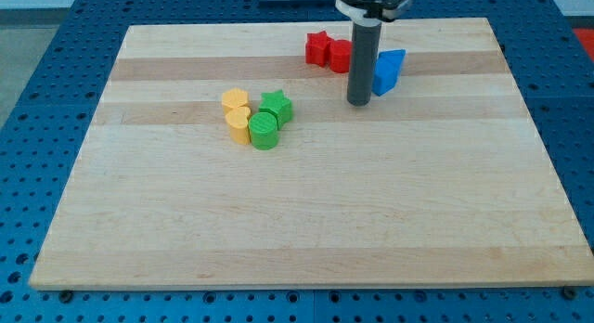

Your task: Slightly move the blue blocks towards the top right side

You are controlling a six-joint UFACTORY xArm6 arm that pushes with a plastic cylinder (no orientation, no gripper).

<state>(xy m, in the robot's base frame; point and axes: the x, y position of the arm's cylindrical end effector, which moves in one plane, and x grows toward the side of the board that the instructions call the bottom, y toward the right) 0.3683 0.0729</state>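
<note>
Rod tip down beside the blue blocks, near the table's top edge.

From where I stand, my tip (359, 102) rests on the wooden table (306, 221) just to the view's left of the two blue blocks (389, 71), close together; the rod hides their left part, so I cannot tell whether it touches them. There is no pincer on this arm, only the straight dark rod, so nothing is gripped. Behind the rod, towards the view's top, sit a red star-shaped block (318, 47) and a second red block (341, 55), side by side. Well apart, left of centre, two yellow blocks (237, 113), a green star (277, 106) and a green cylinder (264, 130) huddle together.
</note>
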